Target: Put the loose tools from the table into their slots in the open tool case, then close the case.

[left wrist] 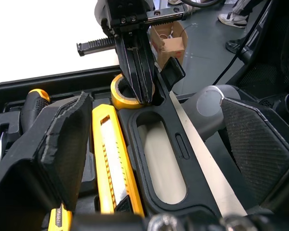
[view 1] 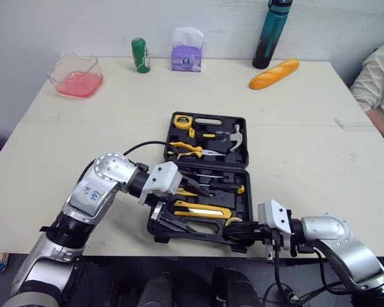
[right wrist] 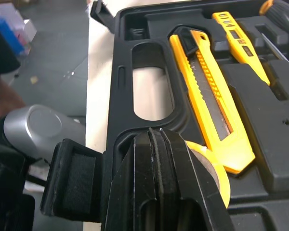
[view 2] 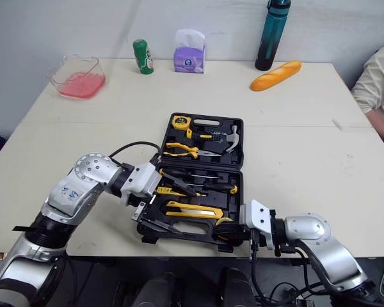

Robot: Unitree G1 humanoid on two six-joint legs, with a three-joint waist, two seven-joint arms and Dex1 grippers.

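While left fingers (left wrist: 62, 139) gape, right fingers (left wrist: 135, 60) are shut and empty over the tape roll (left wrist: 116, 95).

One tool case (view 1: 231, 119), one baguette (view 1: 274, 73)

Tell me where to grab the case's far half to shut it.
Take the far half by its handle bar along the far edge. It lies flat and hinges at the middle, so that edge likely gives most leverage. Come from above with jaws across the bar, one through the cut-out. The left gripper is open; the right gripper is shut and empty over the tape roll.
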